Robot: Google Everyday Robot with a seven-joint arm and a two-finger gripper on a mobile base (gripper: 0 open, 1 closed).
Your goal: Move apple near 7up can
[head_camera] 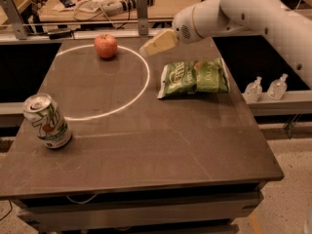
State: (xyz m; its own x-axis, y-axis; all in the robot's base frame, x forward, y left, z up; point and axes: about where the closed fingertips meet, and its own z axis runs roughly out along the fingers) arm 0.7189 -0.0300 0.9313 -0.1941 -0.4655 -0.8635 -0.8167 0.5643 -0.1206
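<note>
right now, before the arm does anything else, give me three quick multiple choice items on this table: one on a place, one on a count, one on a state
1. Where on the table is the 7up can? A near-left part; B far-right corner; C dead centre.
2. How many small clear bottles stand on the ledge to the right? A one; B two; C four.
3. How does the apple stand to the gripper? A gripped by it; B apart, free on the table; C pinned under it.

1 A: the can stands by the near-left edge.
2 B: a pair, side by side.
3 B: the gripper hangs over the far side, between apple and crisp bag.
</note>
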